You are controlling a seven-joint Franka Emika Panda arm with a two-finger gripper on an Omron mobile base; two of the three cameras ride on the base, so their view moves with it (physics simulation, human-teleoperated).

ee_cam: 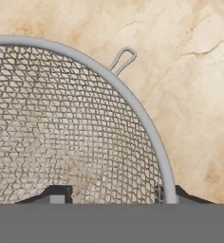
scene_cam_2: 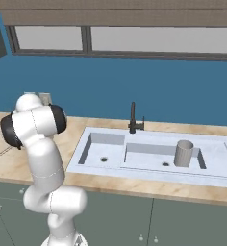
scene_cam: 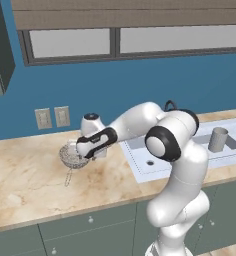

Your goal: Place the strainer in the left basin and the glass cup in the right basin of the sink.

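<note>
Straddling the strainer (ee_cam: 71, 137) rim, the pincer (ee_cam: 114, 194) has one tip inside the mesh, one outside at frame bottom — whether it's clamped yet, can't tell. Strainer sits on the counter (scene_cam: 25, 175), center-left. Cup (scene_cam: 218, 139) already stands in the right basin (scene_cam_2: 149, 161) — left basin (scene_cam_2: 103, 149) awaits the strainer.

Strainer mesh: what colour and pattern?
Grey-silver wire in a fine diamond lattice; the strainer shows best in the hand view.
</note>
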